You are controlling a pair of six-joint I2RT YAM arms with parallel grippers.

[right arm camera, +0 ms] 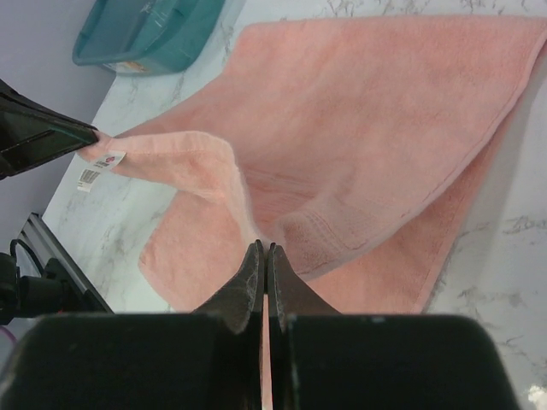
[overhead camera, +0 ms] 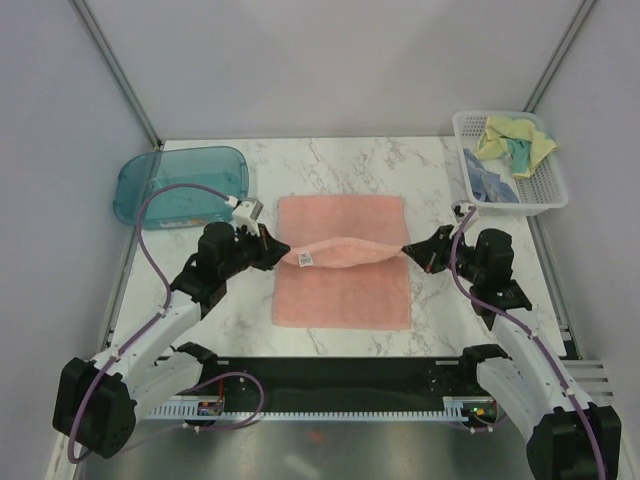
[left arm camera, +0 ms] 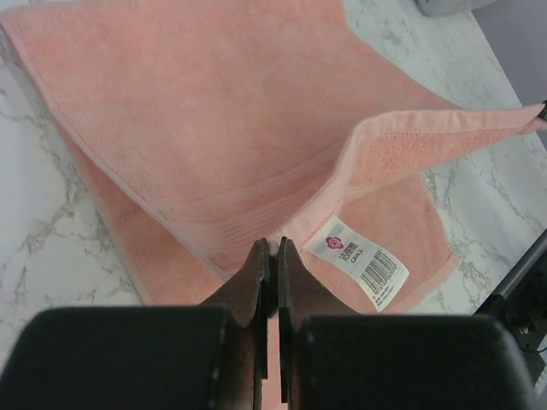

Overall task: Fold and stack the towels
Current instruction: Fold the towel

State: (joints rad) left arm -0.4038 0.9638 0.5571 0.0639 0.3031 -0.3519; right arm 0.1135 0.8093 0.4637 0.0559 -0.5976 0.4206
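Observation:
A salmon-pink towel (overhead camera: 340, 290) lies spread on the marble table, its far edge lifted and stretched as a band across the middle between both grippers. My left gripper (overhead camera: 281, 249) is shut on the towel's left corner (left arm camera: 256, 243), beside the white barcode tag (left arm camera: 361, 265). My right gripper (overhead camera: 407, 250) is shut on the opposite corner (right arm camera: 282, 235). In the right wrist view the pink towel (right arm camera: 367, 128) sags under the raised edge. A light blue towel (overhead camera: 488, 184) and a pale yellow towel with teal (overhead camera: 515, 142) lie crumpled in the basket.
A white mesh basket (overhead camera: 548, 190) stands at the back right corner. At the back left sits a teal translucent tray (overhead camera: 180, 183), which also shows in the right wrist view as the teal tray (right arm camera: 149, 34). Grey walls enclose the table (overhead camera: 340, 165).

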